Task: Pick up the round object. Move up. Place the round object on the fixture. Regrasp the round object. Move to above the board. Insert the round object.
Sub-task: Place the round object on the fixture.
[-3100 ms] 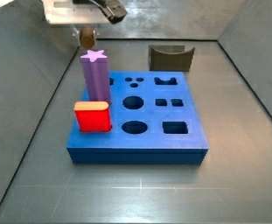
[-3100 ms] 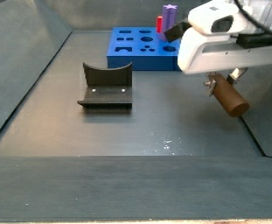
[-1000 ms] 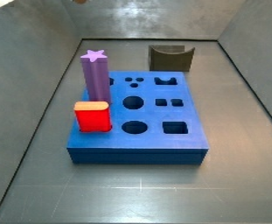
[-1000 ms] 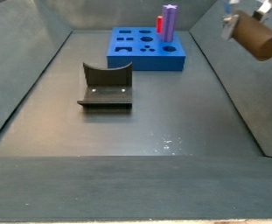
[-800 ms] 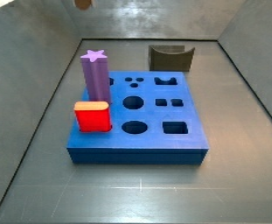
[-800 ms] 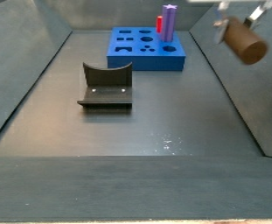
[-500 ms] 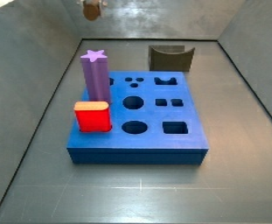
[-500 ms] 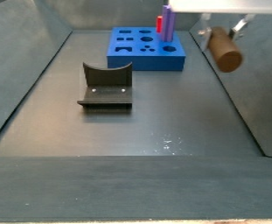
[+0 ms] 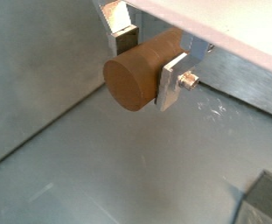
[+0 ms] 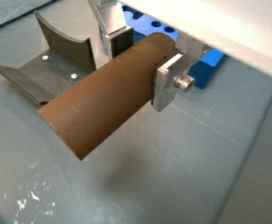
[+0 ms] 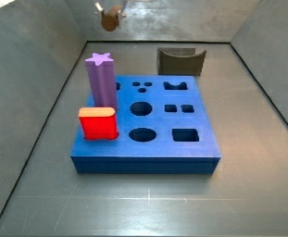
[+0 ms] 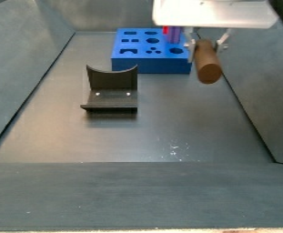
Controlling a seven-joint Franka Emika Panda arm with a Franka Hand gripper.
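Both wrist views show you the gripper point(image 10: 136, 54) clamped on the round object point(image 10: 105, 99), its fingers point(image 10: 169, 82) pressing its sides; both side views show it hanging in air, well above the floor, beside the board point(image 12: 154, 51) in one, apart from the fixture point(image 12: 108, 89).

Soft, even light is falling from above in all views, leaving only faint shadows. The grey floor point(image 12: 131, 136) is giving off pale speckled glare near its front edge in a side view and patchy sheen toward its far edge point(image 11: 158, 23). Both wrist views are looking slightly soft, with the gripper point(image 10: 132, 57) casting a dim shadow. Resolution is staying low, blurring small edges.
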